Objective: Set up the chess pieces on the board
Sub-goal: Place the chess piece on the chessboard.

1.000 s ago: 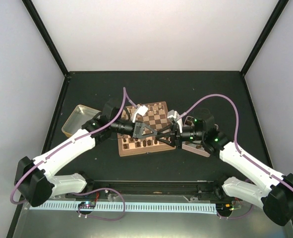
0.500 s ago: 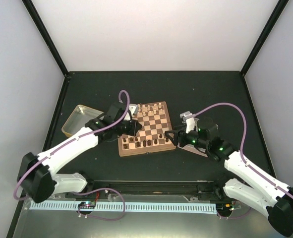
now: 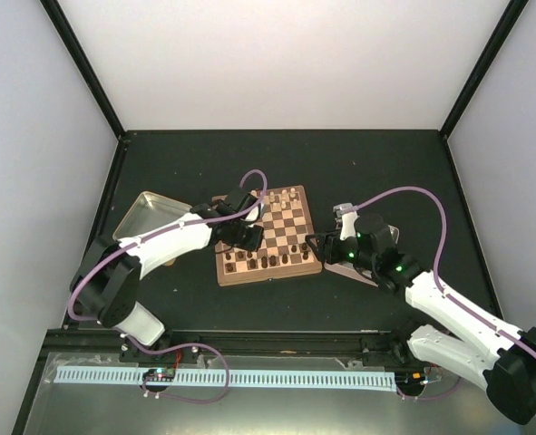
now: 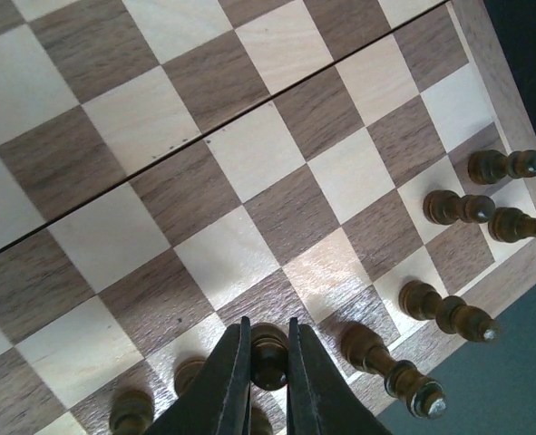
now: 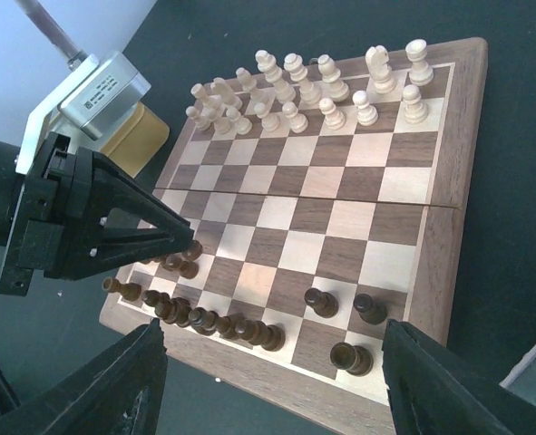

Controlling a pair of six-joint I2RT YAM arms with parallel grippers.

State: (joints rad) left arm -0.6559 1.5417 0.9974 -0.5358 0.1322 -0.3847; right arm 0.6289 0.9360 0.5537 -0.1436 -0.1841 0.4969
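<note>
The wooden chessboard (image 3: pixel 269 237) lies mid-table and fills the right wrist view (image 5: pixel 358 195). Pale cream pieces (image 5: pixel 306 89) stand in its far rows, dark brown pieces (image 5: pixel 215 319) along the near rows. My left gripper (image 4: pixel 268 362) is shut on a dark pawn (image 4: pixel 269 352) low over the near left squares of the board (image 4: pixel 204 145); in the top view it (image 3: pixel 249 237) sits over the board's left part. My right gripper (image 5: pixel 272 385) is open wide and empty, held off the board's right edge (image 3: pixel 315 246). Three dark pieces (image 5: pixel 342 319) stand apart at the near right.
A yellow-rimmed metal tin (image 3: pixel 141 217) lies left of the board. A pink-rimmed tray (image 3: pixel 363 270) lies under the right arm, mostly hidden. The left arm's fingers (image 5: pixel 127 237) reach in over the board's left side in the right wrist view.
The right gripper has drawn back off the board to its right edge. The left arm has swung its wrist round and come down over the near left squares.
</note>
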